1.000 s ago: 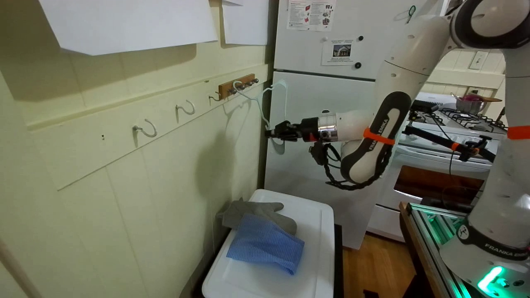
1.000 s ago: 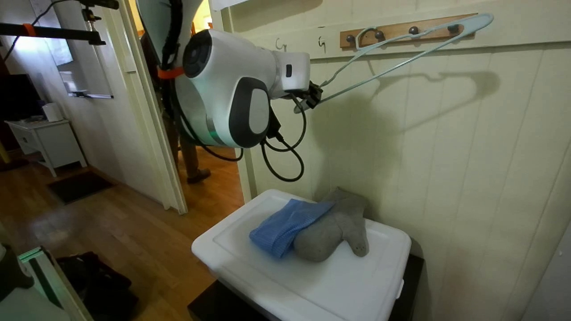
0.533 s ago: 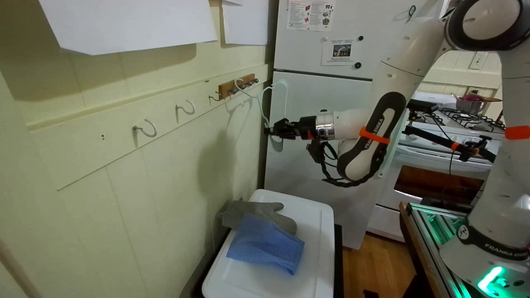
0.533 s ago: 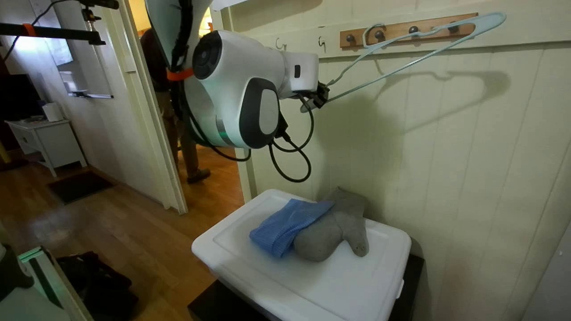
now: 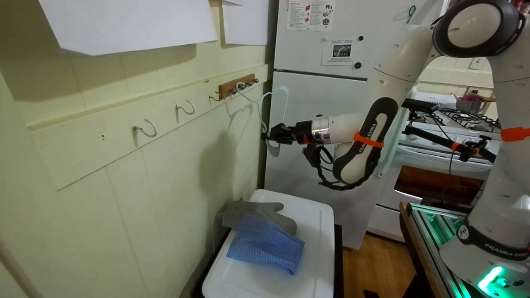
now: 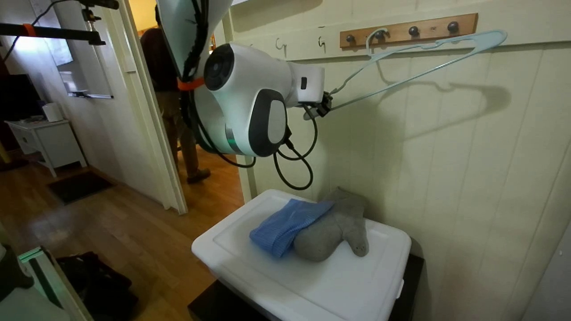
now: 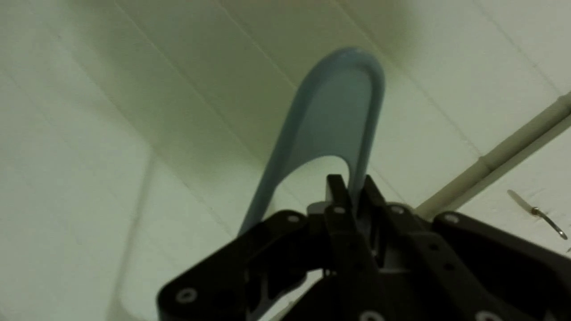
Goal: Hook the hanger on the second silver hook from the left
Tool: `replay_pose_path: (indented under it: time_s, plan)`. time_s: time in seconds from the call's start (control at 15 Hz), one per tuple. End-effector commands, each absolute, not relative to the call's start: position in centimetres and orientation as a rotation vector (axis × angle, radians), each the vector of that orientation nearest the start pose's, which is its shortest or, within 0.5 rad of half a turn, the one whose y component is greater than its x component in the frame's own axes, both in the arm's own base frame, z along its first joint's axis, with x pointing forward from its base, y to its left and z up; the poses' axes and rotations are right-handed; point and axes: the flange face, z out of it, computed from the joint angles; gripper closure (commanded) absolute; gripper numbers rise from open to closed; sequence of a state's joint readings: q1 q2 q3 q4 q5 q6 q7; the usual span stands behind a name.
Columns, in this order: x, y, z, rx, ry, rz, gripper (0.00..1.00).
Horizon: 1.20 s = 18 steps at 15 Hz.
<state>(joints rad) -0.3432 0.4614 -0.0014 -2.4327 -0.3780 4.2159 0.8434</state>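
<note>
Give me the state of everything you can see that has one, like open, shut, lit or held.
Hanger: tilted, held near one end; hook at second dark knob from left, unclear if caught.
Gripper: shut on the hanger.
Grey mitt: lying down, partly covered.
Blue cloth: lying partly over the mitt.
White bin: lid on.
Fridge doors: shut.
Base light: lit green.

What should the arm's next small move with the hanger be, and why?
I'd probably ease the hanger down slightly before the jaws open. In an exterior view its hook appears to curl over the second knob from the left on the wooden rack, but whether it bears there is unclear. In the wrist view the jaws pinch the hanger, so lowering may seat it.
</note>
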Motion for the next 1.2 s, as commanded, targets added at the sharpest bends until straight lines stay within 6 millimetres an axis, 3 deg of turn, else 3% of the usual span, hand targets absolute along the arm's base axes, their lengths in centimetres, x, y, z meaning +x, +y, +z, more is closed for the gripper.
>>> replay_pose_path:
  time_s: [0.0,0.6,0.67,1.13]
  plan:
    - [50.4,-12.4,27.8,-2.021,0.798,-1.529,0.97]
    - [51.8,-12.8,26.7,-2.024,0.819,-1.471,0.97]
    - [51.9,-12.9,26.6,-2.023,0.821,-1.466,0.73]
    - [52.1,-12.9,26.3,-2.019,0.831,-1.429,0.21]
